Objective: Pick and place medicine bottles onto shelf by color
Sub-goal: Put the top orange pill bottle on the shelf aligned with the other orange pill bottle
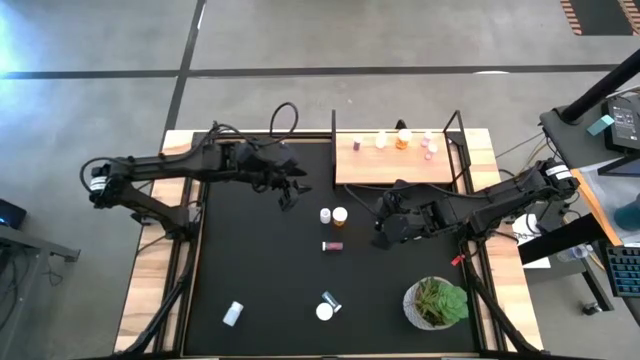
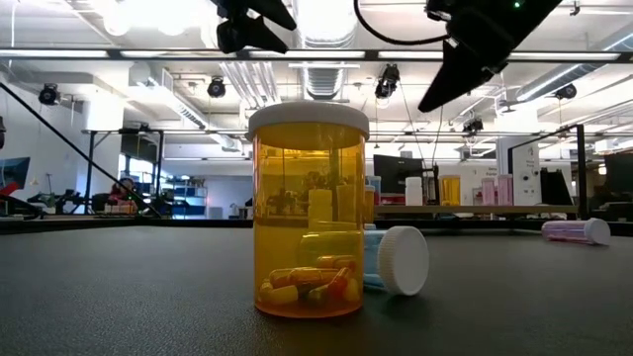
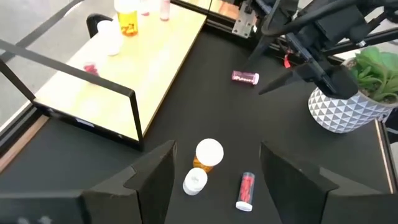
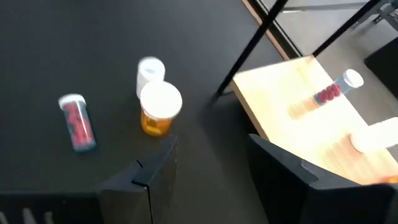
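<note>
orange bottle (image 2: 308,213) upright (mat) | left gripper (image 1: 291,192) fingers apart, empty | right gripper (image 1: 383,232) parted, empty

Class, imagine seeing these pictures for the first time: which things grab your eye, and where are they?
An upright orange pill bottle with a white cap fills the low view; it stands mid-mat. Behind it, the light-wood shelf with black posts holds a row of small bottles at the mat's far edge. A green potted plant sits at the near right corner.

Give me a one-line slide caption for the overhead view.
Both open end effectors, left and right, hover over the black mat flanking an upright orange bottle.
</note>
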Robot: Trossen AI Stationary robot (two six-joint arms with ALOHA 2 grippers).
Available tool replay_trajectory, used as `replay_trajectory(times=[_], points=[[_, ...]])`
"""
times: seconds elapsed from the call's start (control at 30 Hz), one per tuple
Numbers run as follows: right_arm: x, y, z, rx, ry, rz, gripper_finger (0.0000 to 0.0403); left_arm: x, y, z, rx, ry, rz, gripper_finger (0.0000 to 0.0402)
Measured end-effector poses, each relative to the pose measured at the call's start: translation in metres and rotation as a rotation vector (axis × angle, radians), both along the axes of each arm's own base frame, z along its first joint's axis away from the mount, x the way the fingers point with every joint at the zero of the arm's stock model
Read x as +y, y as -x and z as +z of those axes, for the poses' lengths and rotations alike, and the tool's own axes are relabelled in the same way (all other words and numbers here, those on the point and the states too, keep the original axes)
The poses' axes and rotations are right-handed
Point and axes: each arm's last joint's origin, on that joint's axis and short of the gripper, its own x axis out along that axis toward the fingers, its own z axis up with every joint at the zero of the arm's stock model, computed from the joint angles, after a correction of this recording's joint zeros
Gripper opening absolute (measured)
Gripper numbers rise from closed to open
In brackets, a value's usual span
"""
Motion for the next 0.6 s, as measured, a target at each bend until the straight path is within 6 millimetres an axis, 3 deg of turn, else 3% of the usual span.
replay_trajectory(times=[0.4,0.6], points=[[0.007,-0.03,0.015,-0.363,-0.127,-0.03,0.0183,-0.005,0.033,0.018,-0.027,-0.06,-0.037,0.0215],[0.007,-0.031,0.016,-0.385,-0.144,-0.041,0.0183,-0.007,0.049,0.023,-0.003,-0.082,-0.054,0.0215]])
